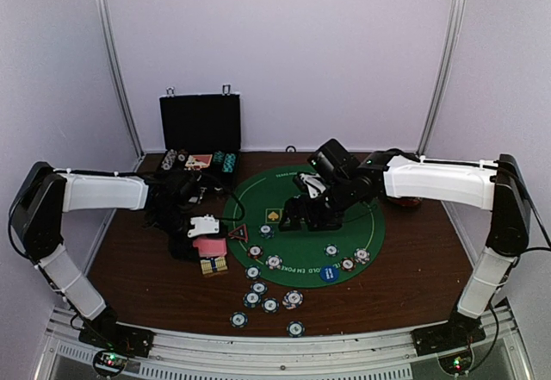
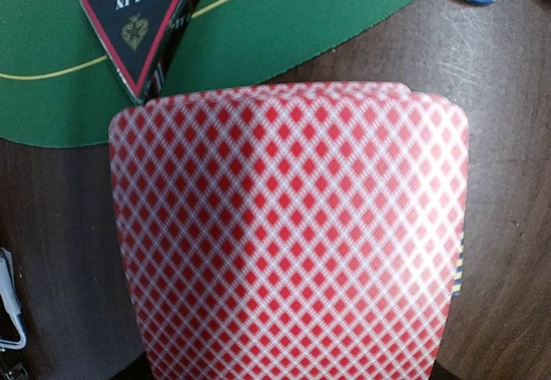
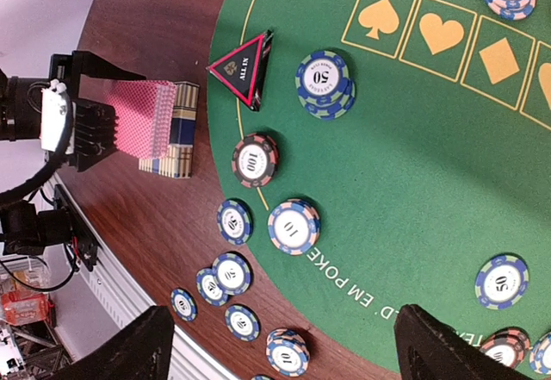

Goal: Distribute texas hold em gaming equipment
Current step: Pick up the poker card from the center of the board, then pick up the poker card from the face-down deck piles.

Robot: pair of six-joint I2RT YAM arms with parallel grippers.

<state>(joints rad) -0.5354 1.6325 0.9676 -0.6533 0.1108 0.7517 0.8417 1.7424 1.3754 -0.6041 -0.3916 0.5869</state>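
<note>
— Where's the left hand (image 1: 205, 239) now?
— Off the nine o'clock edge of the round green felt mat (image 1: 366, 216), clenched on a stack of pink-red diamond-backed playing cards (image 2: 288, 233) over the brown wooden tabletop (image 1: 138, 268).
— And the red-edged black triangle (image 3: 244, 68)?
— On the mat's nine o'clock rim, just beside those cards.
— The right hand (image 3: 284, 337)?
— Released, fingers spread wide above the felt, nothing between them. Small round striped poker chips (image 1: 294, 298) lie scattered from the mat's five to seven o'clock, several on the wood.

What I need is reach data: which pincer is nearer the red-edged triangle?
Left. Left pincer, gripping cards, sits just left of the triangle; right pincer hovers farther right.
</note>
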